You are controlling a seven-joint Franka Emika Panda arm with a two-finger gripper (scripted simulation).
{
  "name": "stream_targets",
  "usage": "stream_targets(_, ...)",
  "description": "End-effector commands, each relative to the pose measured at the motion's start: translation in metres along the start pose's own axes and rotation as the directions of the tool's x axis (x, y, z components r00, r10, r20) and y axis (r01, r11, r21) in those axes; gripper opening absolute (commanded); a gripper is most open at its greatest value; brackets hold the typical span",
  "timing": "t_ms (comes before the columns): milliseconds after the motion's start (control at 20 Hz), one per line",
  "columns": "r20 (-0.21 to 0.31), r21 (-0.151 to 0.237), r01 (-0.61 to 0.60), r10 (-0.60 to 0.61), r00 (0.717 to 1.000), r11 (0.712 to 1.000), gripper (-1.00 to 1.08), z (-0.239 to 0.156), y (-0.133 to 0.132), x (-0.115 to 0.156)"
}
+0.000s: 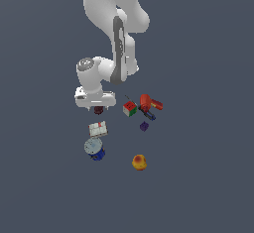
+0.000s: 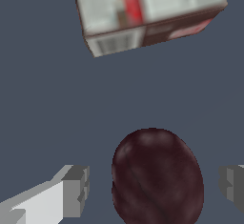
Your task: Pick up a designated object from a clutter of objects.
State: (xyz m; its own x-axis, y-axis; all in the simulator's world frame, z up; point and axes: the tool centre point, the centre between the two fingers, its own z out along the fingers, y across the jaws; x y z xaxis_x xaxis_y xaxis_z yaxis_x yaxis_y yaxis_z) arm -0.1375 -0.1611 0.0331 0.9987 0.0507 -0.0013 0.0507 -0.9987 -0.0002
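Plainly, the worktop point(image 1: 208, 177) is a flat, bare slate-grey expanse with no visible walls. Tool point(image 2: 152, 189) hangs open, fingers either side of the dark maroon lump point(image 2: 157, 178), beside the white-red box point(image 2: 147, 13).

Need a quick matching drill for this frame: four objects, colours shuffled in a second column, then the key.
Column 1:
1. lump between the pincer fingers
2. flat box
3. small block beside the tool
4. ball

Column 2:
A. purple
B. yellow-orange
C. dark maroon
D. white with red

Pairs:
1-C, the dark maroon lump
2-D, the flat box
3-A, the purple block by the red-orange tool
4-B, the ball
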Motion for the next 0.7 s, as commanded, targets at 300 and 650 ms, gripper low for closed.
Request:
stream_targets(300,-0.001,0.0,0.0,0.0,1.0,1.0,-1.0,0.0012,0.0001,0.0003)
stream_targets(650,-0.002,-0.001,-0.001,0.001,1.0,1.0,-1.0,-0.0012,-0.0001,0.0002)
